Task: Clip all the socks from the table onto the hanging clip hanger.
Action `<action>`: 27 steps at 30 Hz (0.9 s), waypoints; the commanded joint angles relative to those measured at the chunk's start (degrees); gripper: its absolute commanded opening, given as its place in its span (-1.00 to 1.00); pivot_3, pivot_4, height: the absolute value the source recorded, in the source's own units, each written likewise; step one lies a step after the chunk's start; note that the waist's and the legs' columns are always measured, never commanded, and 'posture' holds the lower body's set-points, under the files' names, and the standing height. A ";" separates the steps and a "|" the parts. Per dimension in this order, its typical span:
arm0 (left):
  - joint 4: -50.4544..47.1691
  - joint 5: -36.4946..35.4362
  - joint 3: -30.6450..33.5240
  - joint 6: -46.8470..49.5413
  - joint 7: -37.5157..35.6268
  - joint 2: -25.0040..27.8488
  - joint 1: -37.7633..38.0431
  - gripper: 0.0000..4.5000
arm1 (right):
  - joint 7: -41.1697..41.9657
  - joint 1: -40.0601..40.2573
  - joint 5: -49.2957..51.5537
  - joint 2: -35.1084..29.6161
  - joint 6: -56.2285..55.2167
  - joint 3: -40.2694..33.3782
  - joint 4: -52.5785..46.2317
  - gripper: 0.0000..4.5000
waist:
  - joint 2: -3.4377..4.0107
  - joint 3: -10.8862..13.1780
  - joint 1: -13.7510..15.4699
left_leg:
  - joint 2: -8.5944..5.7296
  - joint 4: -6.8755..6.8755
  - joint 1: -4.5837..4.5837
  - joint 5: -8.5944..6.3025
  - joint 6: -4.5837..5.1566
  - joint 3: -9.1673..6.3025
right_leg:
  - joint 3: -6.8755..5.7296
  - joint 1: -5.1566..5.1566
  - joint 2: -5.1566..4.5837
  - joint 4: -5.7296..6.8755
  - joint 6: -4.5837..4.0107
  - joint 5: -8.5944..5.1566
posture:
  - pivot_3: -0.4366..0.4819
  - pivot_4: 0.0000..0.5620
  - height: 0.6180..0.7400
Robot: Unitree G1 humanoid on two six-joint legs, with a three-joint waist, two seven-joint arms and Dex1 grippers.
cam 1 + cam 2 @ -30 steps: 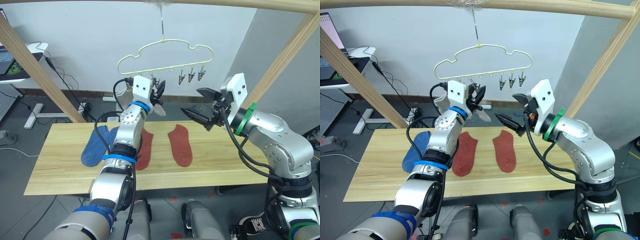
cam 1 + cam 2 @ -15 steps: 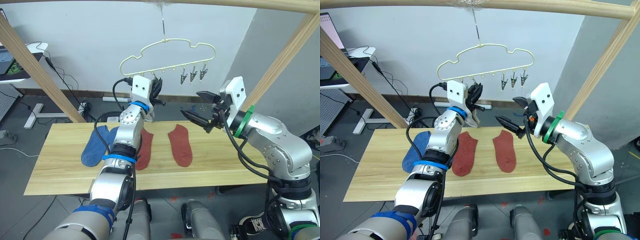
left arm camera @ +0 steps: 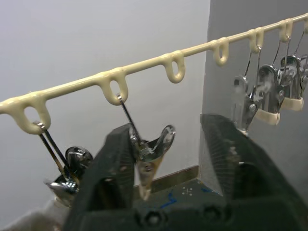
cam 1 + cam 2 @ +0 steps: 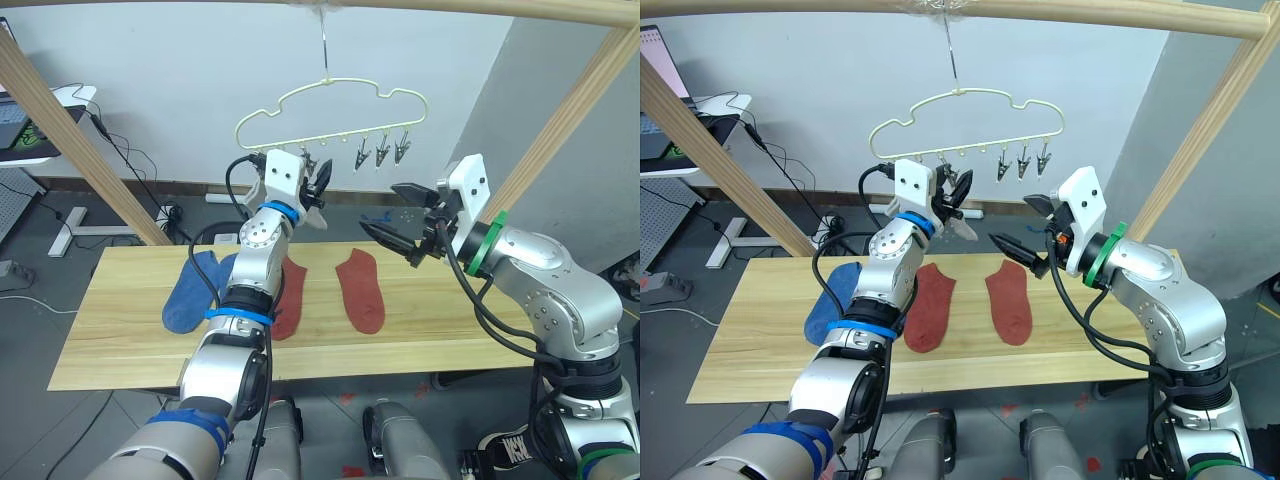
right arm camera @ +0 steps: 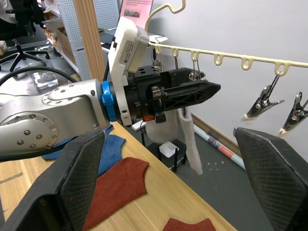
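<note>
The pale-yellow clip hanger (image 4: 330,100) hangs by its hook from the top pole. My left gripper (image 4: 318,180) is raised to its left clips and stands open, with one metal clip (image 3: 150,153) between its fingers, against the left one. A light grey sock (image 5: 186,132) hangs just beside that gripper. My right gripper (image 4: 383,208) hovers wide open and empty to the right, below the three free clips (image 4: 381,152). On the table (image 4: 130,340) lie two blue socks (image 4: 195,290) and two rust-red socks (image 4: 290,300), (image 4: 360,290).
A round wooden pole frame surrounds the scene, with a top beam (image 4: 450,8) and slanting poles at the left (image 4: 80,150) and right (image 4: 565,125). Behind the table's left end stands a desk with a laptop (image 4: 25,125), and cables lie on the floor.
The hanger swung a little to the right and back again. My left gripper stayed at the left clips. My right gripper sank slightly, still open.
</note>
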 commanded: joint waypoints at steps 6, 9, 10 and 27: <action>-0.47 -0.25 0.55 -1.55 -0.24 -0.18 -2.31 0.22 | -0.26 -0.38 0.06 -0.70 -1.03 -1.05 -2.33 1.00 | 0.00 0.00 -0.01 | 0.00 0.00 0.00 0.00 0.00 0.00 | 0.00 0.00 0.00 0.00 0.00 0.00 | -0.30 -0.37 1.00; -0.62 -0.78 0.84 -1.31 -0.40 -0.40 -2.37 0.22 | -0.24 -0.48 0.06 -0.67 -1.10 -1.05 -2.24 1.00 | 0.00 0.00 -0.01 | 0.00 0.00 0.00 0.00 0.00 0.00 | 0.00 0.00 0.00 0.00 0.00 0.00 | -0.30 -0.37 1.00; -0.67 -1.15 1.00 -1.19 -0.69 -0.56 -2.37 0.22 | -0.24 -0.55 0.03 -0.65 -1.13 -1.02 -2.16 1.00 | 0.00 0.00 0.00 | 0.00 0.00 0.00 0.00 0.00 0.00 | 0.00 0.00 0.00 0.00 0.00 0.00 | -0.30 -0.37 1.00; -2.11 -2.13 1.37 0.33 -1.58 -0.40 -1.72 -1.00 | -0.38 -0.71 -0.12 0.00 -1.46 -0.63 -1.44 1.00 | 0.00 0.00 0.01 | 0.00 0.00 0.00 0.00 0.00 0.00 | 0.00 0.00 0.00 0.00 0.00 0.00 | -0.28 -0.36 1.00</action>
